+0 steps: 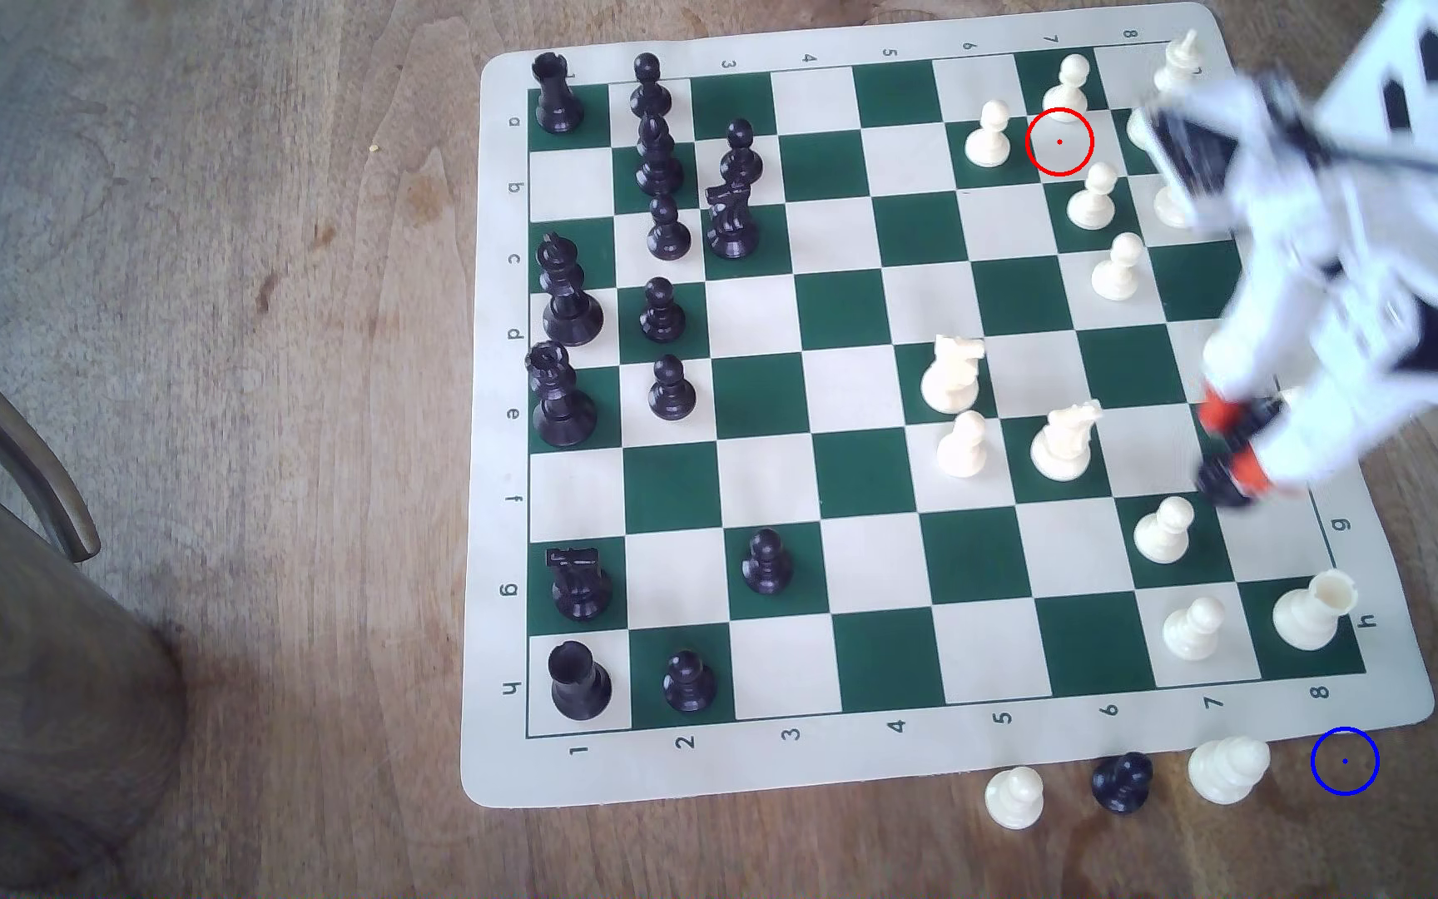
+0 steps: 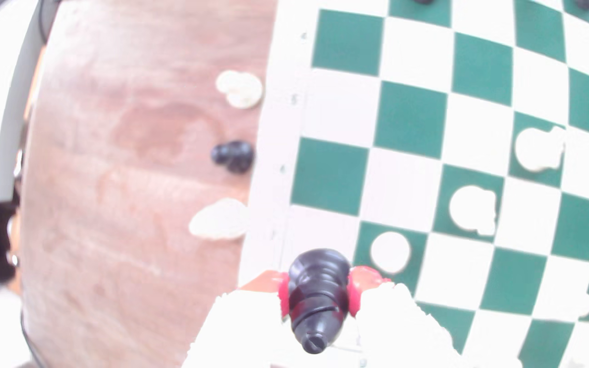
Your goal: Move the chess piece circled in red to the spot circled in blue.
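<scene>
Black and slim, the bishop [image 2: 316, 300] sits clamped between the tool's [image 2: 318, 295] two orange-red pads [image 2: 355, 292], its ringed base and slotted head both plain in the wrist view. In the exterior view the arm is smeared by motion blur, and the tool [image 1: 1234, 454] and the dark piece [image 1: 1221, 480] it grips hang over the chess mat's [image 1: 499, 432] 3 o'clock edge, near row g; the piece is held clear of the mat. A red ring [image 1: 1059, 142] at about 1 o'clock marks a bare square. A blue ring [image 1: 1344, 761] lies on bare wooden surface [image 1: 266, 432] off the mat's 5 o'clock corner, well apart from the tool. Just beside it, along the mat's 6 o'clock edge, stand a white piece [image 1: 1227, 768], a black pawn [image 1: 1122, 781] and a white pawn [image 1: 1015, 796].
</scene>
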Controlling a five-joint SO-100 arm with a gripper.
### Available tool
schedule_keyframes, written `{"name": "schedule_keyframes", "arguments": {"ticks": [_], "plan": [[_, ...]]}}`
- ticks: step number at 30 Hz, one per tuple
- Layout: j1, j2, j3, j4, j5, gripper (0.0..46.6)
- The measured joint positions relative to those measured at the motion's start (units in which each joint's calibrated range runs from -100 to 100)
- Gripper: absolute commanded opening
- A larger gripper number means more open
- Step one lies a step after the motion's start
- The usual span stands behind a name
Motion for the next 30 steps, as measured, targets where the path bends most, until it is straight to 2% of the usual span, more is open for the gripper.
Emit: {"name": "schedule_keyframes", "arguments": {"ticks": [2, 3, 9, 14, 21, 30], "plan": [[-2.95, 2.76, -0.09, -1.27, -0.24, 0.1], [-6.56, 6.12, -0.09, -2.63, -0.44, 0.1], [-13.64, 15.25, 0.0, -8.29, -0.59, 0.1], [-14.31, 20.03, 2.26, -14.9, -1.51, 0.1], [-18.36, 22.29, 8.77, -22.07, -3.08, 0.1], [-19.91, 24.72, 9.58, -26.69, -4.2, 0.1]]}}
